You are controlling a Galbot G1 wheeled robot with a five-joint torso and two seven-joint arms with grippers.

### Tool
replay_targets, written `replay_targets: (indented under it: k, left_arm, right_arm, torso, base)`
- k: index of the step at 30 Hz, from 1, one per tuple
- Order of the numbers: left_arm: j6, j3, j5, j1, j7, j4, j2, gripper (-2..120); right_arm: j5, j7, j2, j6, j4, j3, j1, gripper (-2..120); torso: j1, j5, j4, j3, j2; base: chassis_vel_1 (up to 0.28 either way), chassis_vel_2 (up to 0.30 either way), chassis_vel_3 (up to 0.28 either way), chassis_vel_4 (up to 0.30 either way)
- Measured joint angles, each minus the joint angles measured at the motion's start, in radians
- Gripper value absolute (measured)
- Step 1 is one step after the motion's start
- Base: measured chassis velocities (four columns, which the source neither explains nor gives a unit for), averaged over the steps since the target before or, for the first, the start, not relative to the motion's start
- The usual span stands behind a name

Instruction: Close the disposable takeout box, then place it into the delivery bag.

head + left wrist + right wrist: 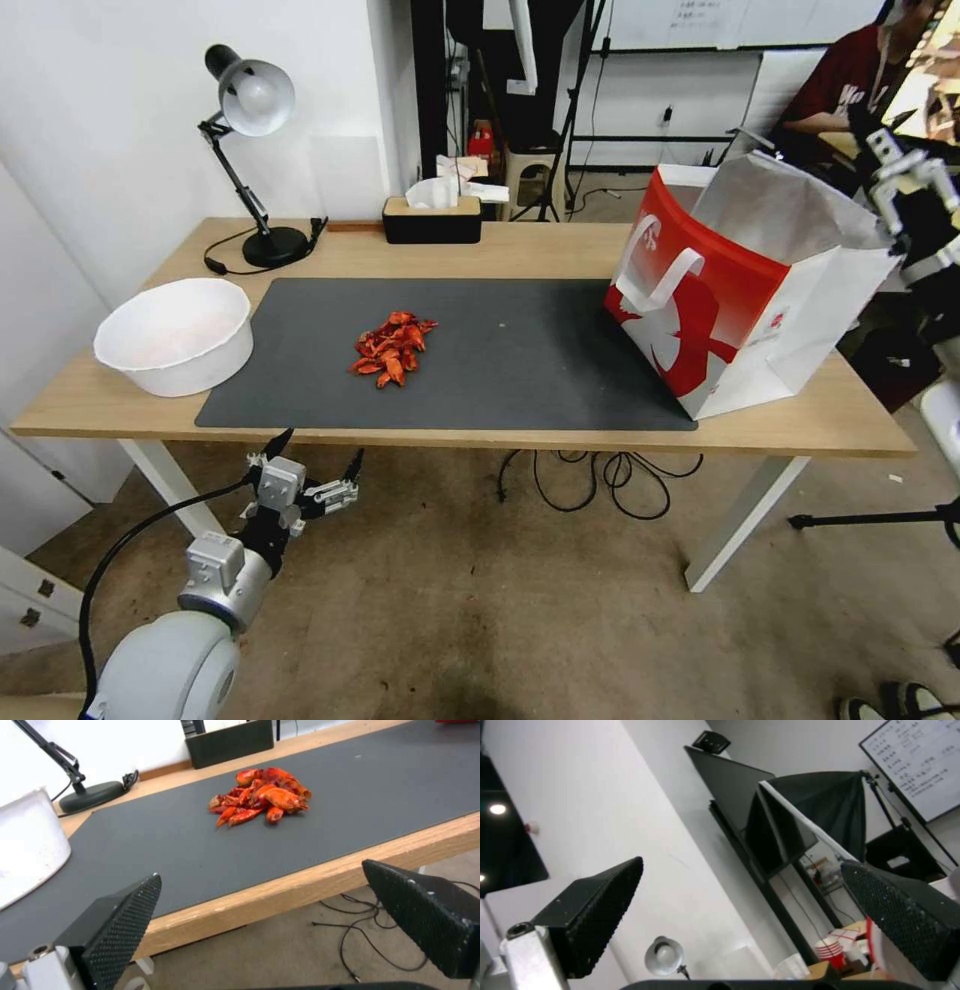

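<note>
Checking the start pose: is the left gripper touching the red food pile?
Apart. The left wrist view shows the left gripper open off the table edge, bare mat before the red food pile.

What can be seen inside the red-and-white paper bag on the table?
The delivery bag stands open at the top, and inside it the silvery lining can be seen. The bag's own walls cover the bottom, so whether anything lies in there cannot be seen.
</note>
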Motion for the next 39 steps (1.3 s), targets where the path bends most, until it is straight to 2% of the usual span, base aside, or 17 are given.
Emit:
replay_targets:
  k: [4,5,8,10,15,22,31,39]
  left_arm:
    - [0.007,0.002,-0.018,-0.005,-0.008,-0.004,0.006,100]
    - [0.011,0.003,-0.026,-0.008,-0.011,-0.008,0.008,100]
    - [0.013,0.002,-0.03,-0.011,-0.013,-0.01,0.01,100]
    - [0.016,0.0,-0.046,-0.013,-0.015,-0.015,0.013,100]
    - [0.017,0.001,-0.059,-0.028,-0.016,0.004,0.021,100]
    - [0.014,0.002,-0.066,-0.041,-0.028,0.013,0.013,100]
    - [0.012,-0.03,-0.107,-0.038,-0.037,0.005,-0.001,100]
    - [0.001,-0.061,-0.141,-0.037,-0.047,0.008,-0.007,100]
  right_arm:
    - [-0.098,-0.044,0.057,0.015,0.035,-0.02,-0.047,100]
    - [-0.173,-0.076,0.084,0.026,0.04,-0.035,-0.074,100]
    - [-0.223,-0.094,0.1,0.033,0.04,-0.045,-0.092,100]
    - [-0.332,-0.129,0.134,0.056,0.036,-0.069,-0.136,100]
    - [-0.45,-0.143,0.182,0.091,0.031,-0.115,-0.188,100]
    - [-0.731,-0.178,0.295,0.211,-0.013,-0.187,-0.29,100]
    - [-0.872,-0.186,0.379,0.272,-0.007,-0.23,-0.342,100]
    - [-1.073,-0.193,0.456,0.36,-0.023,-0.237,-0.414,100]
  torso:
    - [0.0,-0.0001,0.0,0.0,0.0]
    - [0.0,-0.0002,0.0,0.0,0.0]
    - [0.0,-0.0001,0.0,0.0,0.0]
    - [0.0,0.0,-0.0001,0.0,0.0]
    - [0.0,-0.0002,0.0,0.0,0.0]
    - [0.0,0.0,-0.0001,0.0,0.0]
    - [0.0,-0.0002,0.0001,0.0,0.0]
    - [0.0,0.0,0.0,0.0,0.0]
  base:
    - [0.0,0.0,0.0,0.0]
    - [0.0,0.0,0.0,0.0]
    - [0.0,0.0,0.0,0.0]
    - [0.0,0.0,0.0,0.0]
    - [0.0,0.0,0.0,0.0]
    - [0.0,0.0,0.0,0.0]
    - [0.0,0.0,0.0,0.0]
    - [0.0,0.0,0.0,0.0]
